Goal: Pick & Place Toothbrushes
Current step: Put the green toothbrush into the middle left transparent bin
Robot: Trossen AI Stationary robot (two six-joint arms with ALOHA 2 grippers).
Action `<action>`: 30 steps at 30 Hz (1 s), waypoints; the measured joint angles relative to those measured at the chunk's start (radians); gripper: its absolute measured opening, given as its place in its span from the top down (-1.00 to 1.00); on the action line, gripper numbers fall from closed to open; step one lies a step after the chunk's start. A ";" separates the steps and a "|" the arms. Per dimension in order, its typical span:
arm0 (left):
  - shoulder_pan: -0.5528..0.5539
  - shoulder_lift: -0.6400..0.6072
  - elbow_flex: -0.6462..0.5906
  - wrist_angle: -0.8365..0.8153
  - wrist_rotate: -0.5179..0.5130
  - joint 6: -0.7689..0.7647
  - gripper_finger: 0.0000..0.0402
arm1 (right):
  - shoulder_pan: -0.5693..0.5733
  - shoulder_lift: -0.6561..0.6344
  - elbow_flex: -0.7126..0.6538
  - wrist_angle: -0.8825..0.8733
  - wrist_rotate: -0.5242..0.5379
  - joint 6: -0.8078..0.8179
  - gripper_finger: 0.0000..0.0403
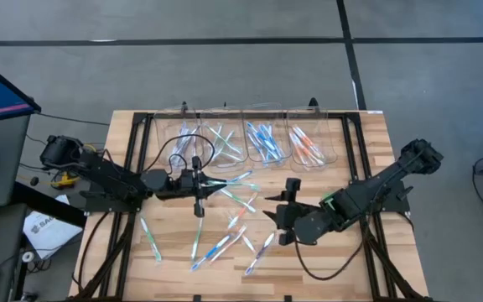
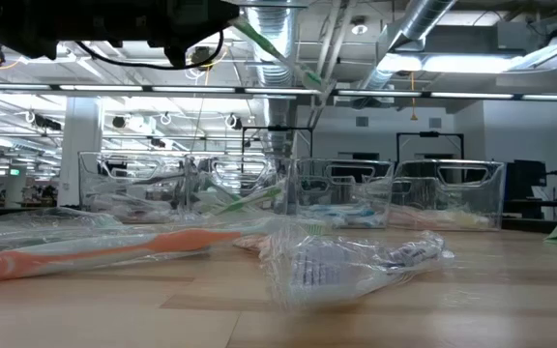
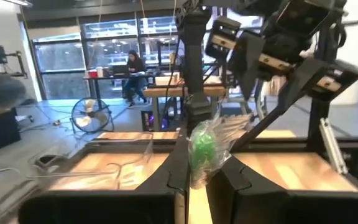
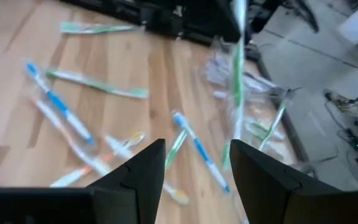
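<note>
Left gripper [image 3: 197,171] above the wooden counter [image 1: 359,252], jaws clamped on a wrapped green-accented translucent toothbrush [image 3: 202,149], right gripper [image 4: 194,171] jaws apart and empty over loose wrapped plastic toothbrushes [image 4: 194,146], clear plastic bins [image 1: 250,138] along the far edge.

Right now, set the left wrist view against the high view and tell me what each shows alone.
Left wrist only: a seated person far behind.

High only: four clear plastic bins and loose toothbrushes scattered over the wooden table.

Both: the left hand shut on a wrapped green-accented plastic toothbrush, plus the right arm opposite.
</note>
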 joint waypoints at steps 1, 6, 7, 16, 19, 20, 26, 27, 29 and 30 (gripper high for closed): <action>0.007 -0.011 0.000 -0.019 0.000 0.006 0.92 | 0.005 -0.004 0.000 -0.024 -0.003 0.017 0.12; 0.074 -0.081 0.000 -0.148 0.000 -0.039 0.92 | -0.005 -0.020 0.000 -0.219 0.004 0.221 0.02; 0.088 -0.103 0.000 -0.179 0.000 -0.051 0.92 | -0.013 -0.025 0.000 -0.266 0.004 0.274 -0.01; 0.178 -0.232 0.000 -0.354 0.000 -0.072 0.92 | -0.011 -0.019 0.000 -0.533 0.119 0.481 -0.26; 0.214 -0.234 0.015 -0.391 0.003 -0.071 0.92 | 0.014 -0.036 0.000 -0.620 0.192 0.497 -0.27; 0.230 -0.234 0.026 -0.415 0.005 -0.071 0.92 | 0.025 -0.042 0.000 -0.652 0.210 0.499 -0.27; 0.375 -0.193 0.151 -0.622 0.028 -0.028 0.92 | 0.088 -0.100 -0.025 -0.816 0.296 0.652 -0.27; 0.400 -0.185 0.175 -0.649 0.027 -0.016 0.92 | 0.099 -0.118 -0.046 -0.820 0.312 0.674 -0.27; 0.451 -0.172 0.214 -0.701 0.027 0.009 0.92 | 0.122 -0.157 -0.091 -0.815 0.333 0.722 -0.27; 0.474 -0.162 0.231 -0.717 0.028 0.019 0.92 | 0.131 -0.178 -0.119 -0.812 0.341 0.752 -0.27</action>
